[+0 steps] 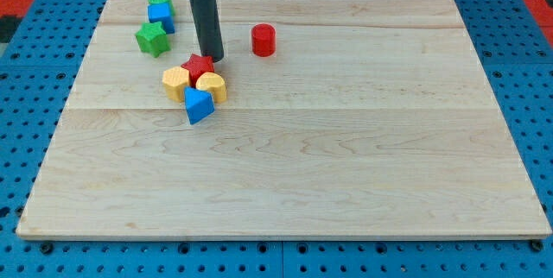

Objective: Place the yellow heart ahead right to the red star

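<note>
The red star point(198, 66) lies on the wooden board point(346, 157) at the upper left. The yellow heart point(212, 85) touches it just below and to its right. A yellow hexagon point(176, 82) sits against the star's lower left. A blue triangular block point(198, 105) lies just below the heart. My tip point(213, 58) stands right beside the red star's upper right edge, above the heart.
A red cylinder point(263, 40) stands to the right of my tip. A green star point(152, 39) lies at the left. A blue cube point(162, 17) and a green block point(159, 1) sit near the board's top left edge.
</note>
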